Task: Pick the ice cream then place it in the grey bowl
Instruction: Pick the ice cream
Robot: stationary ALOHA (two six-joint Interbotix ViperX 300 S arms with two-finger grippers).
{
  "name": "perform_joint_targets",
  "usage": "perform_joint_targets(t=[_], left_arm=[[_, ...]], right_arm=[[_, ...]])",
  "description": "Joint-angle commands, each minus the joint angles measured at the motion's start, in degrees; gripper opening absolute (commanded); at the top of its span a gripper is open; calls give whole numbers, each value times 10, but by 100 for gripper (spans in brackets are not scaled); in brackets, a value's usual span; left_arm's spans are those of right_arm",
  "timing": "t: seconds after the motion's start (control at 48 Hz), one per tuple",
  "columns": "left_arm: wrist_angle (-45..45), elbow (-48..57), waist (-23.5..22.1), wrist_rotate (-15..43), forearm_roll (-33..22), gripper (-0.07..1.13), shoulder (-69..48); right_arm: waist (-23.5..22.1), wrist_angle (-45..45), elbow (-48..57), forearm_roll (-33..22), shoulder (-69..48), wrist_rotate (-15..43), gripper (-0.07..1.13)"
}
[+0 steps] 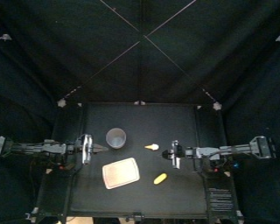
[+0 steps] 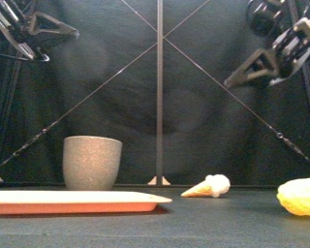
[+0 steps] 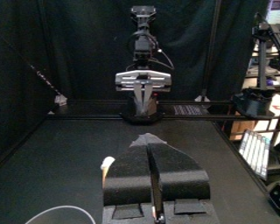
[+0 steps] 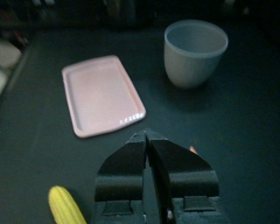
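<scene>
yellow toy (image 1: 161,178): nearest the front edge, just in front of R gripper (image 1: 174,155). Risk: it shows plainly in the R wrist view, while the ice cream (image 1: 156,146) is mostly hidden behind the jaws there, so you could drop on the wrong item.
pink tray (image 1: 120,173): front-left, flat, bare. Not needed for this job; keep off it.
ice cream: on its side on the table (image 1: 143,118), betw. R gripper & grey bowl (image 1: 116,136), apart from both. Risk: the cone tapers, so a pinch near the tip prob. lets it roll or squirt out. Take the thick end.
grey bowl: upright, behind the tray, left of the ice cream. Risk: it's tall, so a knock on the rim could tip it. Let go from above the mouth.
R gripper: raised well off the table, pointing to centre, jaws pressed together, empty. You need to spread them before descending.
L gripper (image 1: 88,149): left side, raised, jaws also pressed together, empty. It's near the bowl, so watch for a clash w/ the R arm.
</scene>
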Motion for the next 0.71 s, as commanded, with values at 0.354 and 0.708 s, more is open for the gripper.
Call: perform_joint_targets(t=[0.354, 0.708], left_arm=[[-4, -6, 1, 0, 1, -4, 0], [-3, -4, 1, 0, 1, -4, 0]], right_arm=[[-76, 47, -62, -29, 142, -5, 105], [-133, 48, -78, -49, 209, -1, 103]])
